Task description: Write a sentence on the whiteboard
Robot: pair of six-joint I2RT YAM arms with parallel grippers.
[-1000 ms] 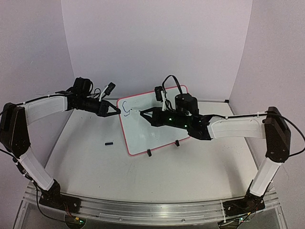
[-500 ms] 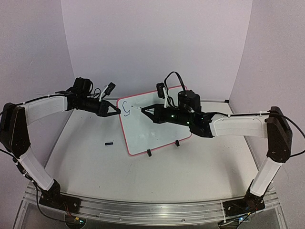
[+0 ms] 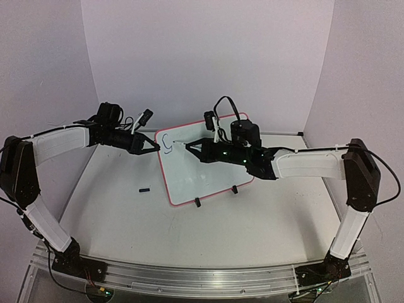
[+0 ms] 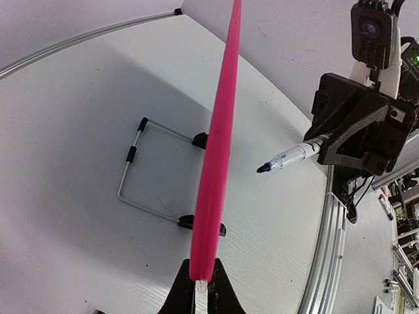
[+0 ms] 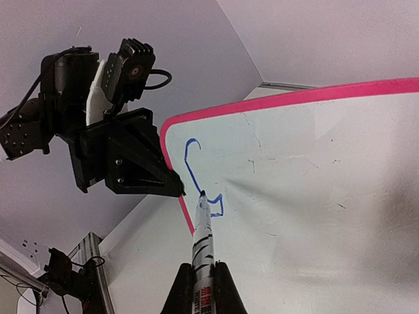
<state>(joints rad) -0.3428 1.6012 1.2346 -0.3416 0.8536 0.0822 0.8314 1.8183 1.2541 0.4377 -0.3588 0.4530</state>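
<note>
Pale lilac walls are seen behind a white table. Of the sentence, only a single blue curved stroke, shaped like a G, is written, near the upper left corner of the whiteboard. The whiteboard is stood tilted back near the middle of the table, on two black clip feet, with a wire stand seen behind it from the left wrist. A marker is held with its tip in the air, off the board's face and to the right of the stroke. It is gripped by the barrel in the right tool, whose jaws are closed tight on it. The board's left edge, on the red-pink frame, is pinched between the closed jaws of the left tool, about level with the stroke. A small black piece is lying on the table, to the left of the board and apart from it.
</note>
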